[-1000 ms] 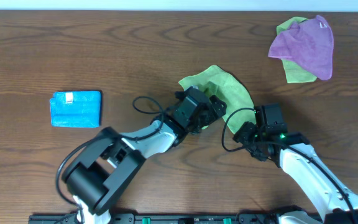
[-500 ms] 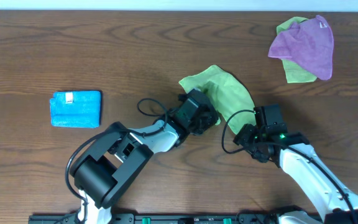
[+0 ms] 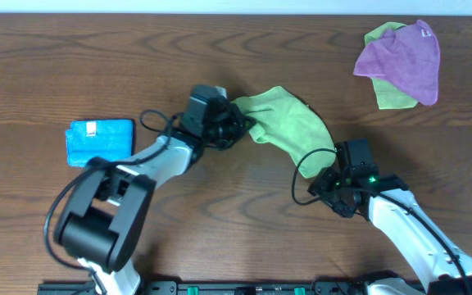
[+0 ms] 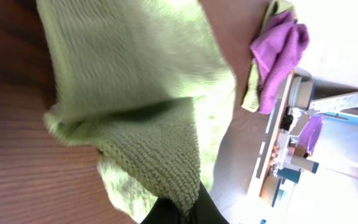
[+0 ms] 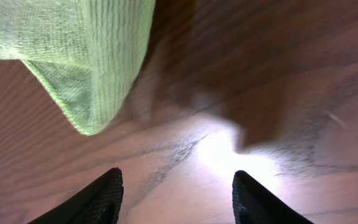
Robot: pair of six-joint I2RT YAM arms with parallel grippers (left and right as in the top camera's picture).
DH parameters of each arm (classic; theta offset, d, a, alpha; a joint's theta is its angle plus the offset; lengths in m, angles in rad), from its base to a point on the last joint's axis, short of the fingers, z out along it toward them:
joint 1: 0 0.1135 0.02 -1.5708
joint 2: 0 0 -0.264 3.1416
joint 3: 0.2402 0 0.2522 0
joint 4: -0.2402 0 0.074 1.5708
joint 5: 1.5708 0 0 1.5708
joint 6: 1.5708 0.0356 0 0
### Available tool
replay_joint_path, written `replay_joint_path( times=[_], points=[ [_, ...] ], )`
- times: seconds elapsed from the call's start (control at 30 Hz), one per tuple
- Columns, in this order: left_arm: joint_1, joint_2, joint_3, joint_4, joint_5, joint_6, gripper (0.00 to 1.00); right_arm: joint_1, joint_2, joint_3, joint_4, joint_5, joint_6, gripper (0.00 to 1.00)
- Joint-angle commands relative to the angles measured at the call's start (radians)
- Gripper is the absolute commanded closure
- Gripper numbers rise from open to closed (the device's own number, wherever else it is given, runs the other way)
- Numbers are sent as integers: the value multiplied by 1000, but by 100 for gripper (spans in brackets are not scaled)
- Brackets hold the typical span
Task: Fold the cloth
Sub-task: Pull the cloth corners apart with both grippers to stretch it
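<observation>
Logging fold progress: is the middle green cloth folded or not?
Not folded: the green cloth lies rumpled and stretched, one end pinched by the left gripper, no neat layers.

3 cams: 1 fixed above, 2 on the wrists.
Overhead looks straight down on the whole table [image 3: 39,65], from far. Left wrist cam is v. near the green cloth [image 4: 123,74], facing along the wood twd the purple cloth [image 4: 278,53]. Right wrist cam faces down, close to the wood. All 3 share the green cloth.
</observation>
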Motion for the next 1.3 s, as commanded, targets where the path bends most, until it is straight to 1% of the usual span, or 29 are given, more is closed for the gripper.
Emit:
replay_joint_path(
  times=[0.0, 0.17, 0.3, 0.4, 0.5, 0.6, 0.7, 0.87, 0.9, 0.93, 0.97, 1.03, 1.17, 1.27],
  points=[
    [31, -59, 19, -44, 56, 99, 95, -5, -27, -3, -3, -34, -17, 43],
    [69, -103, 19, -150, 56, 179, 95, -4, -40, -3, 27, -33, 22, 39],
    [75, -108, 19, -233, 65, 224, 94, 9, -34, -12, 98, -32, 72, 39],
    [76, -108, 19, -255, 65, 249, 94, 47, -9, -36, 155, -33, 141, 38],
    [78, -108, 19, -255, 64, 249, 95, 90, 21, -52, 189, -28, 177, 38],
    [87, -108, 19, -256, 65, 257, 94, 132, 60, -74, 244, -16, 217, 41],
    [104, -108, 19, -260, 75, 261, 94, 161, 103, -97, 316, 13, 249, 46],
    [139, -108, 19, -282, 102, 287, 94, 166, 168, -100, 392, 52, 255, 49],
    [146, -108, 19, -289, 106, 294, 94, 166, 175, -100, 404, 61, 256, 53],
    [153, -108, 19, -294, 115, 303, 94, 166, 182, -100, 420, 64, 256, 61],
    [161, -108, 19, -301, 125, 316, 94, 166, 186, -100, 435, 65, 256, 73],
    [173, -108, 19, -320, 128, 325, 94, 166, 186, -99, 444, 64, 256, 98],
    [193, -108, 19, -337, 154, 350, 95, 166, 153, -92, 427, 49, 216, 99],
    [210, -108, 19, -337, 193, 354, 94, 165, 63, -59, 345, 55, 175, 99]
  ],
)
